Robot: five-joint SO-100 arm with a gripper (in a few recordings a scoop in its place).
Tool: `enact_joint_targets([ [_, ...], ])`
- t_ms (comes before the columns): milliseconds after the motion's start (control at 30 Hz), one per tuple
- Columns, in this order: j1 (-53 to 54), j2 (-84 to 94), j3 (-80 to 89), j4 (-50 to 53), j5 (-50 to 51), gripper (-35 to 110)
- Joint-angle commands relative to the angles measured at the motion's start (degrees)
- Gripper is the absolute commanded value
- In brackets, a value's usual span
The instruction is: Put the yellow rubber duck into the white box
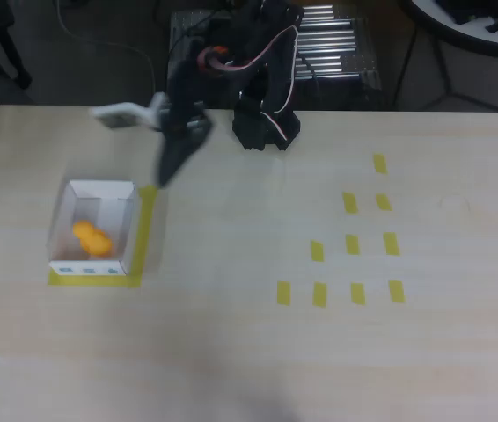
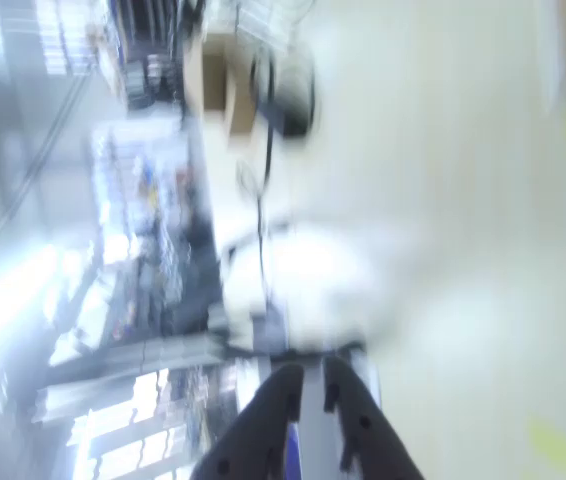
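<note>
Duck, a small rounded orange-yellow rubber toy, lies inside the box, a thin-walled, open-topped white cardboard rectangle with small blue marks along its near side. Box and duck sit near the left edge of the worktop, a pale surface with a faint wood grain, and yellow tape frames the box along its right and near sides. Flat yellow tape rectangles lie in rows well apart toward the right edge. At the far edge stands the black arm base, with the blurred gripper hanging above the worktop just beyond the box's far right corner, apart from it. In the wrist view the dark fingers stand close together with a narrow gap, gripping nothing; the background there is smeared.
</note>
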Motion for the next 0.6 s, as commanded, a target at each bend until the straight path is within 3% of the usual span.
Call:
enact_joint_targets([
  [0, -15.73, 26.28, 18.72, 12.04, 12.39, 0],
  [167, -21.97, 37.35, 33.93, 20.48, 19.16, 0],
  [567, -19.78, 48.6, 47.99, 23.91, 19.42, 0],
])
